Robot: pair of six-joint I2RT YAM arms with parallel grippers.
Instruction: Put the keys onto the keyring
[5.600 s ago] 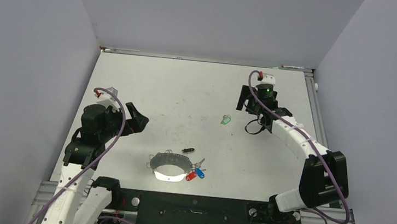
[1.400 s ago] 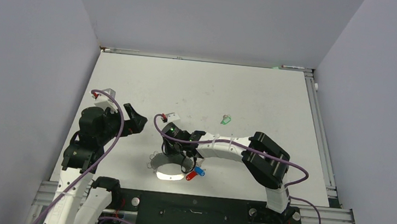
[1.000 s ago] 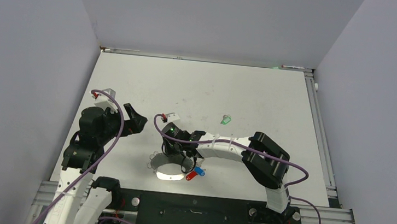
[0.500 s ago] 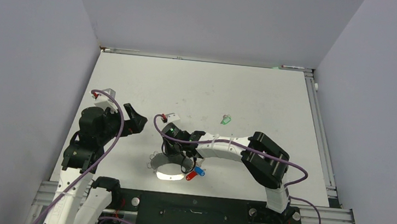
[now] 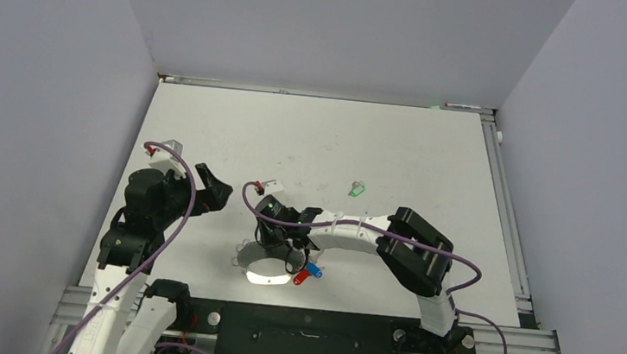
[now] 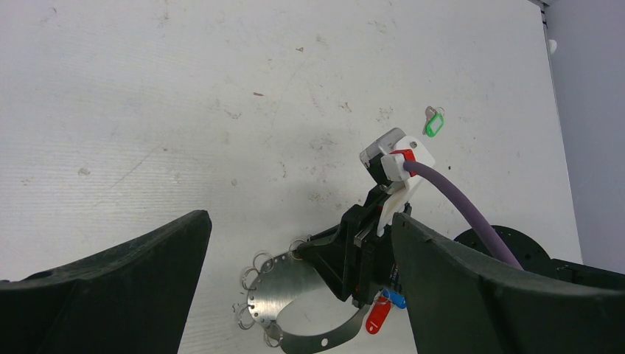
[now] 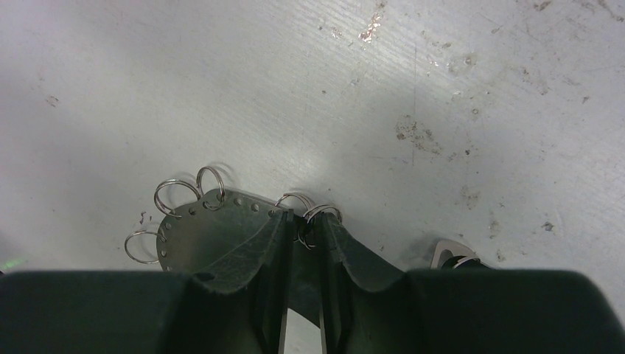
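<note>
The keyring (image 5: 265, 278) is a flat silver crescent plate with small split rings along its rim, lying near the table's front edge; it also shows in the left wrist view (image 6: 284, 295). My right gripper (image 5: 279, 248) is down on its far rim. In the right wrist view its jaws (image 7: 304, 220) stand a narrow gap apart with a small ring on the keyring's rim (image 7: 214, 225) pinched between the tips. A red key (image 5: 301, 278) and a blue key (image 5: 314, 271) lie at the plate's right end. A green key (image 5: 358, 187) lies apart, farther back. My left gripper (image 5: 215, 187) hangs open and empty to the left.
The right arm's forearm (image 5: 357, 233) stretches low across the table from the right. A purple cable (image 6: 457, 203) arcs over the right wrist. Grey walls close in the white table (image 5: 314, 134) on three sides.
Over the last second nothing visibly moves. Since several seconds ago the right arm has swung from the far right down onto the keyring; a small dark piece beside it is now hidden.
</note>
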